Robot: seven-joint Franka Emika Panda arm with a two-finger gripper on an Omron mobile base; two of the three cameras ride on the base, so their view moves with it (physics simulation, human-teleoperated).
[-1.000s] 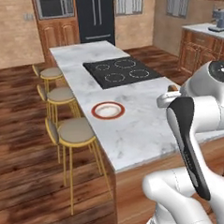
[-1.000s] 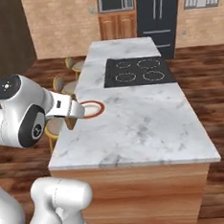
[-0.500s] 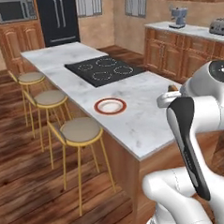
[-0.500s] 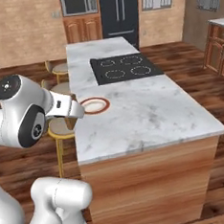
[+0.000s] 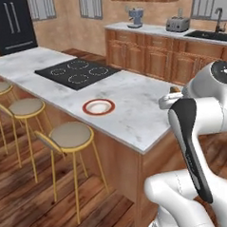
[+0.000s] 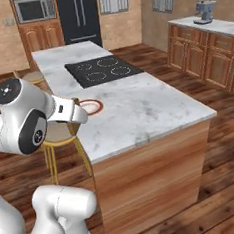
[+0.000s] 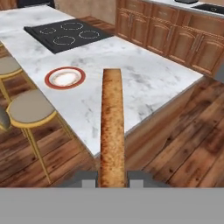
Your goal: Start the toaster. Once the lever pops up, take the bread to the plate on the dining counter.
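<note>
**Me:** Gripper was clamped on the bread, one finger either side of the slice. Hand view saw it edge-on: a tall brown crust strip rising straight up from between the tips.

**You:** Where was the slice relative to the dining counter?

**Me:** Off it. In the hand view the bread sat over the near corner of the dining counter, its lower part over the wood floor beside that corner. Not touching the marble.

**You:** Plate?

**Me:** Plate was flat on the marble, near the stool-side edge of the counter, between the black cooktop and the counter's near end. White centre, red-brown rim, nothing on it. In the hand view it lay up and left of the bread, well apart from it.

**You:** Toaster?

**Me:** Toaster was on the far worktop across the aisle from the dining counter, near the sink. Blue-grey coffee machine was farther along the same worktop. Couldn't make out the lever at that distance.

**You:** Anything else by the counter?

**Me:** Three round-seat stools lined up along the plate's side of the counter. My arm was on that side too in the right base view, wrist in front of the plate.
</note>
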